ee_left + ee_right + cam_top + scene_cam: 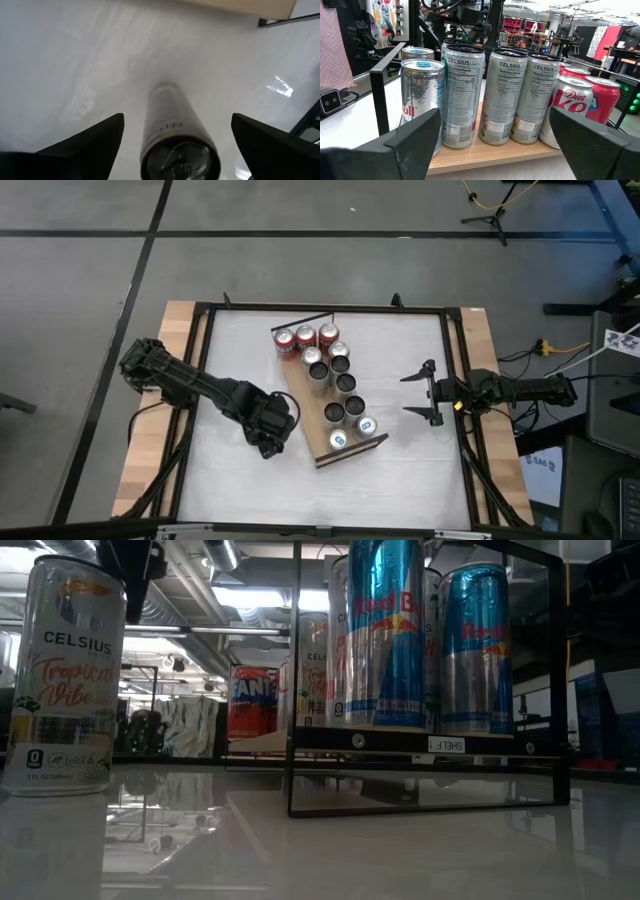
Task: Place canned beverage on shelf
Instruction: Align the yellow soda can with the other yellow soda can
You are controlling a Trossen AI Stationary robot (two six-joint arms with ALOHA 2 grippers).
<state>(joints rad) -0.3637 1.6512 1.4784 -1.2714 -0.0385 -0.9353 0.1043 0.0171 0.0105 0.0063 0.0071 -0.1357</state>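
The long light-brown wooden shelf (330,395) already carries many cans, yet one slim silver Celsius can (172,137) stands on the white table (400,470) between the left hand's (175,140) spread fingers, ungripped, not yet shelved.

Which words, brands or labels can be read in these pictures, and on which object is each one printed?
"CELSIUS" and "Tropical Vibe": the can on the table.
"Red Bull", partly cut off: the blue cans on the shelf.
"SHELF 1", upside down: a tag on the shelf's edge.
"FANTA", partly hidden: an orange can.
"CELSIUS" and "Nutrition Facts": the silver cans.
"Diet": a red-lettered can.
Smaller print is unreadable.
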